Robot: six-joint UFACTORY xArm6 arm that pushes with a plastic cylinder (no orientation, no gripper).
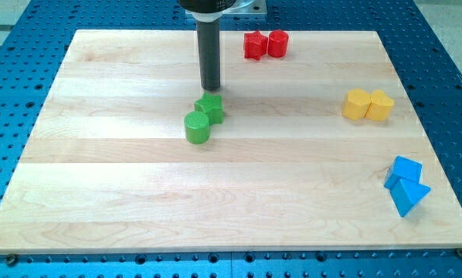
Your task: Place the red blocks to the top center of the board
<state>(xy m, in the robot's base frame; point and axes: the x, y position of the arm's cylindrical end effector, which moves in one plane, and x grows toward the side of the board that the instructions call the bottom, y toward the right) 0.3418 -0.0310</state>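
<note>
Two red blocks sit touching near the view's top centre of the board: a red star-shaped block (254, 45) on the left and a red cylinder (278, 43) on the right. My tip (211, 89) is on the board below and to the left of them. It stands just above a green star-shaped block (210, 108), very close to it or touching its top edge.
A green cylinder (197, 127) touches the green star's lower left. Two yellow blocks (368, 105) sit together at the view's right. Two blue blocks (405, 185) sit at the lower right near the wooden board's (100, 193) edge.
</note>
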